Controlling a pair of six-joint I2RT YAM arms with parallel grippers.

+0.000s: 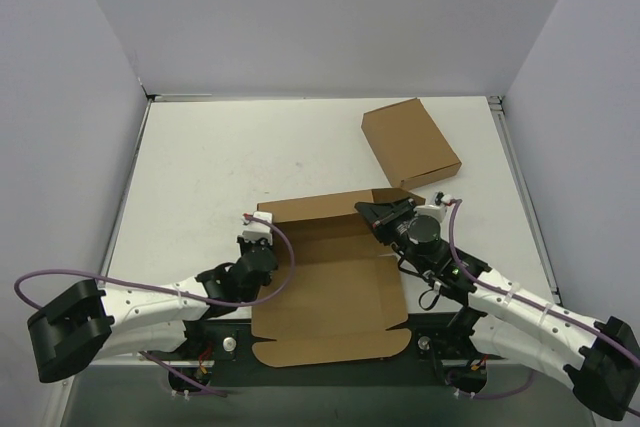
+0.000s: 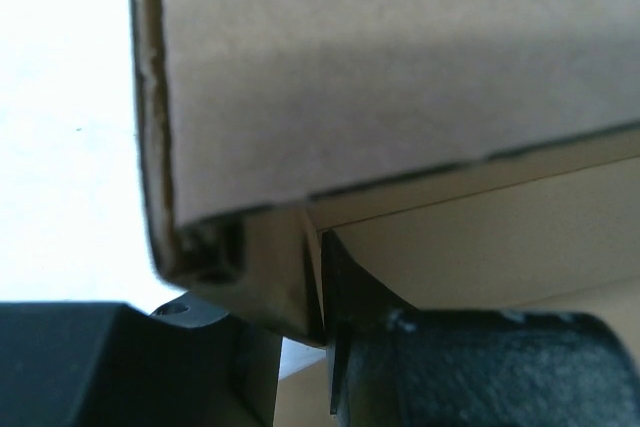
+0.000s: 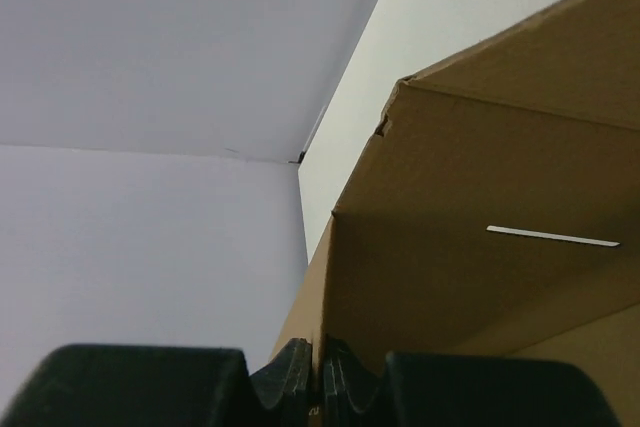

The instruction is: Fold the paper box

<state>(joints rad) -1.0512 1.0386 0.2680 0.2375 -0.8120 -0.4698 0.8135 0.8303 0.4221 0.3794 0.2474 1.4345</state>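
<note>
Top external shows the box (image 1: 335, 297) lying open on the table (image 1: 200, 167) between my arms, back wall raised. I judge it light, thin, easily creased card, best taken at wall edges near corners. Right gripper (image 1: 370, 212) is clenched on the wall's right end; left gripper (image 1: 256, 225) pinches the left corner, jaws partly apart around folded card.

White table (image 1: 220, 162), plain pale grey walls (image 1: 330, 17) on three sides
</note>
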